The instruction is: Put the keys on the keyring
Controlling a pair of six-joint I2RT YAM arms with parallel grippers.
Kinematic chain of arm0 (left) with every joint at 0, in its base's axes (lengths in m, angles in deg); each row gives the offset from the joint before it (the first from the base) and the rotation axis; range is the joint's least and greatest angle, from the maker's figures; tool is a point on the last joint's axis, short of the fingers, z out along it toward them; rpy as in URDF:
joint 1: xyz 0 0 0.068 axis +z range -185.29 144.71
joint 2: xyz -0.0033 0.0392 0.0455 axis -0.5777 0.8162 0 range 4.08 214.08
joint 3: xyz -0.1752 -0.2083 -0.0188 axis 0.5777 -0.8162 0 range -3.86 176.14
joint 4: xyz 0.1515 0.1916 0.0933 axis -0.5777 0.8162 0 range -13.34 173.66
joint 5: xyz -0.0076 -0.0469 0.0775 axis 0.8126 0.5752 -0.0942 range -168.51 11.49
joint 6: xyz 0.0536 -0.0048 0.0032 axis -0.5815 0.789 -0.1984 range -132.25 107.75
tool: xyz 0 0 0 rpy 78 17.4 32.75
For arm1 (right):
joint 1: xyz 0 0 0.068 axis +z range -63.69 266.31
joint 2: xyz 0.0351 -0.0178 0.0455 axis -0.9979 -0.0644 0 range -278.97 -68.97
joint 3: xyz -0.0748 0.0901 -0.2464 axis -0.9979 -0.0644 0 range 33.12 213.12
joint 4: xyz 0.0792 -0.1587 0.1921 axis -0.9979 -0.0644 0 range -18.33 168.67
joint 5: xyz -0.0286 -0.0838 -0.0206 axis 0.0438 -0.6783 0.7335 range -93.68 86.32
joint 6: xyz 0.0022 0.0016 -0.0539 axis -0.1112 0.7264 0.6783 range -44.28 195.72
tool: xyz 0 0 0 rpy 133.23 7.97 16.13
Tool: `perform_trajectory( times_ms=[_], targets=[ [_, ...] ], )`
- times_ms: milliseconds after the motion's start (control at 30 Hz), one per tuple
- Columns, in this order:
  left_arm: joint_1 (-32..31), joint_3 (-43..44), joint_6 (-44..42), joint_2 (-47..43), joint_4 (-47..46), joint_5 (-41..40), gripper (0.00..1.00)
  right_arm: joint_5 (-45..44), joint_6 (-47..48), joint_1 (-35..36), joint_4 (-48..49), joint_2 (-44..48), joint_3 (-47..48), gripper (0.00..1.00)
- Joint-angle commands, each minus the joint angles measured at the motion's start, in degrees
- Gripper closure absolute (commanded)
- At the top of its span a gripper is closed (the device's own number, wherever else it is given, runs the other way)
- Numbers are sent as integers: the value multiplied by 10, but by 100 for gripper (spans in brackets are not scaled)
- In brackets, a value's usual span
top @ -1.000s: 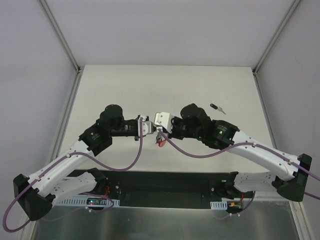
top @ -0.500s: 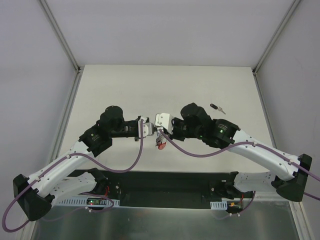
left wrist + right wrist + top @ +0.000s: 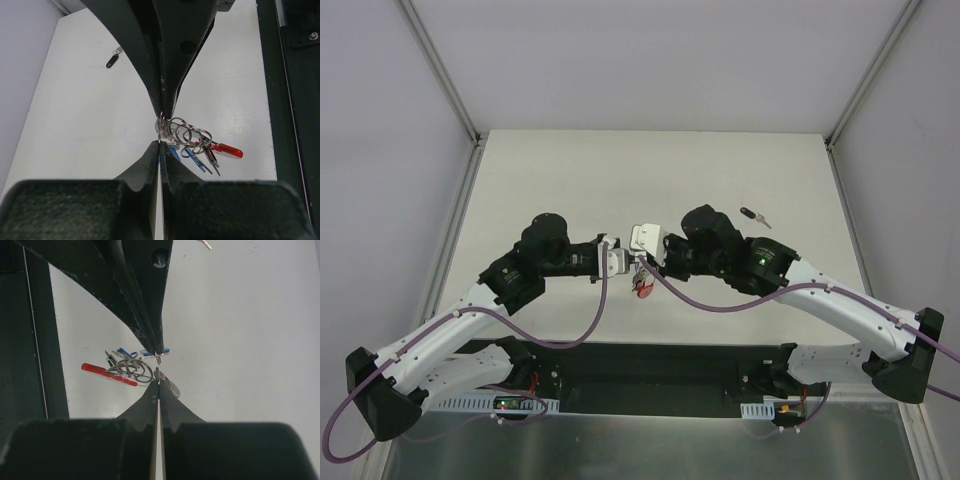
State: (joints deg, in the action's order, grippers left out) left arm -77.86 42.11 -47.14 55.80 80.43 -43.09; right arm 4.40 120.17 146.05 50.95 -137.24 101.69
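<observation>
With left gripper [image 3: 159,148] clamped on the small blue-headed silver metal key [image 3: 155,352] and right gripper [image 3: 157,386] clamped on a silver ring of the red plastic-band keyring [image 3: 226,150], mid-table between them, brings tips closer than a second ago, now nearly touching, suggesting threading underway.

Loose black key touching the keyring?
Apart. Top external shows the black key lying alone, bare table between it and the keyring.
</observation>
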Motion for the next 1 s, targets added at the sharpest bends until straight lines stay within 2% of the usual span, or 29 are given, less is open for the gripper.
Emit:
perform_trajectory(
  times_ms=[0,967],
  targets=[
    [-9,-4,-15,-13,-18,-1,100,-4,-13,-2,29,-2,30,99],
    [-16,-7,-22,-13,-18,-15,100,5,-10,-5,33,4,27,99]
  ],
)
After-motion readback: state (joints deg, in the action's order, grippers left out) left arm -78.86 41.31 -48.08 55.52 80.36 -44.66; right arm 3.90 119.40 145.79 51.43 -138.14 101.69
